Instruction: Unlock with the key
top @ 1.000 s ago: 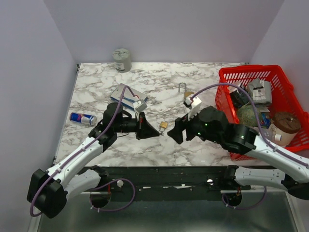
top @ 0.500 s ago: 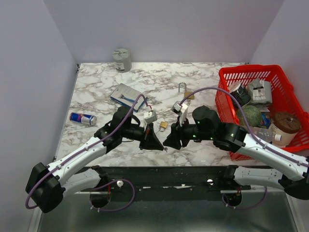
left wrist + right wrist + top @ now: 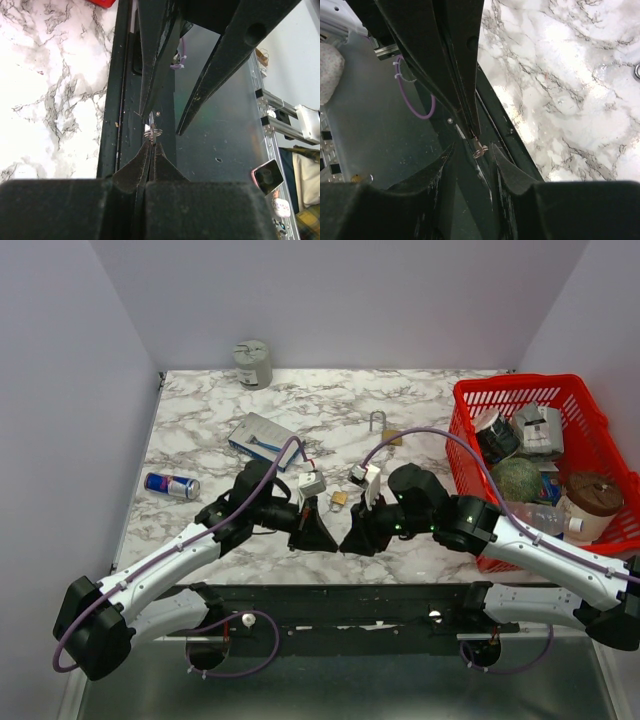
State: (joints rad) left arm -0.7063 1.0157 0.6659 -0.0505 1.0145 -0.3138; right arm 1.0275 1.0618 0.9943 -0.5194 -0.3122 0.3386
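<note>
- Top external: the left gripper [image 3: 322, 536] and the right gripper [image 3: 350, 538] are facing each other tip to tip, just on the near side of the brass padlock [image 3: 339, 499], which is lying on the marble desk [image 3: 200, 430].
- Left wrist: the left gripper [image 3: 151, 148] is pinching the key [image 3: 152, 131], fingers pressed together, and the key ring is showing just past its tips.
- Right wrist: the right gripper [image 3: 473, 152] is standing with its fingers apart, flanking the key [image 3: 479, 148] with a gap on each side.
</note>
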